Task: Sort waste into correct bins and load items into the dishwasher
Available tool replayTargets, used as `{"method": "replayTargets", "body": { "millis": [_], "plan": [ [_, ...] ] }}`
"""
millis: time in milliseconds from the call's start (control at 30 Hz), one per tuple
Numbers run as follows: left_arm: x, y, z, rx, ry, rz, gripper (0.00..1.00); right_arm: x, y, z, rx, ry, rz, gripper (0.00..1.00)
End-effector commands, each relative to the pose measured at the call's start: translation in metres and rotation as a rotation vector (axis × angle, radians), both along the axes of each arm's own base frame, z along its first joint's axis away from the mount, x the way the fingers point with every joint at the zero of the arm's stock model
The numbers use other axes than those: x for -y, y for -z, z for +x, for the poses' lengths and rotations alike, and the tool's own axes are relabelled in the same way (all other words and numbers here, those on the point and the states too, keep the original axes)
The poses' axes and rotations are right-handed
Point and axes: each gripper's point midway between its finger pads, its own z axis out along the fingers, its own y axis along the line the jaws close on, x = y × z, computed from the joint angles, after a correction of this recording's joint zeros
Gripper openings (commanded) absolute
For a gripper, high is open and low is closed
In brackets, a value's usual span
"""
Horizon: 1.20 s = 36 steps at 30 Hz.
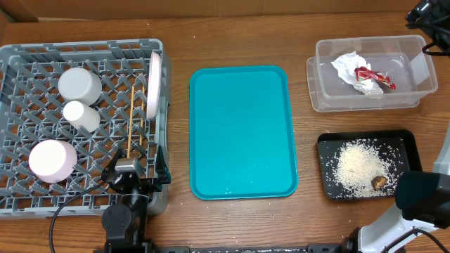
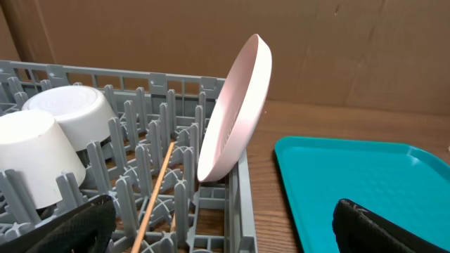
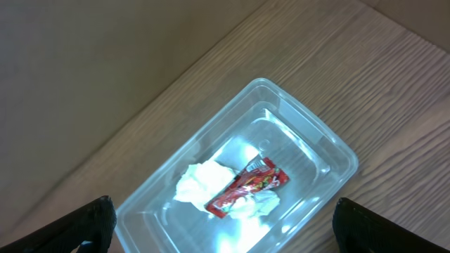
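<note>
The grey dishwasher rack (image 1: 21, 56) at the left holds a white plate (image 1: 153, 84) standing on edge, two upturned bowls (image 1: 79, 84) (image 1: 51, 160), a cup (image 1: 81, 116) and chopsticks (image 1: 133, 123). My left gripper (image 1: 133, 172) hovers open at the rack's near right corner, holding nothing. In the left wrist view the plate (image 2: 235, 116) leans ahead, with a chopstick (image 2: 155, 190) below it. The clear tub (image 1: 323, 91) holds the napkin (image 1: 348, 67) and the red wrapper (image 1: 373, 76). My right gripper (image 3: 225, 225) is open above the tub (image 3: 309, 140), empty. Rice (image 1: 358, 165) and a brown scrap (image 1: 379, 182) lie in the black tray (image 1: 411, 151).
A teal serving tray (image 1: 242, 130) lies bare in the middle of the wooden table, between the rack and the bins. Brown cardboard walls stand behind the table. The right arm's base is at the near right corner.
</note>
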Motion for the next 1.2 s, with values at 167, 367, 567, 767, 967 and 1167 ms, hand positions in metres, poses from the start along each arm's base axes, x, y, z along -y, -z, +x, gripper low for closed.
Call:
{"method": "replayTargets", "body": {
  "millis": [167, 367, 567, 767, 967, 1167],
  "plan": [
    [-0.003, 0.000, -0.001, 0.006, -0.012, 0.021, 1.00, -0.054, -0.062, 0.005, 0.141, -0.281, -0.177, 1.00],
    [-0.003, 0.000, -0.001, 0.006, -0.012, 0.021, 1.00, -0.085, -0.089, -0.007, 0.260, -0.382, -0.251, 1.00],
    [-0.003, 0.000, -0.001, 0.006, -0.012, 0.021, 1.00, -0.094, -0.064, -0.040, 0.302, -0.408, -0.240, 1.00],
    [-0.003, 0.000, -0.001, 0.006, -0.012, 0.021, 1.00, -0.107, -0.018, -0.063, 0.360, -0.452, -0.227, 1.00],
    [-0.003, 0.000, -0.001, 0.006, -0.012, 0.021, 1.00, -0.135, 0.021, -0.080, 0.514, -0.587, -0.223, 1.00],
    [-0.003, 0.000, -0.001, 0.006, -0.012, 0.021, 1.00, -0.147, 0.053, -0.118, 0.660, -0.619, -0.262, 1.00]
  ]
}}
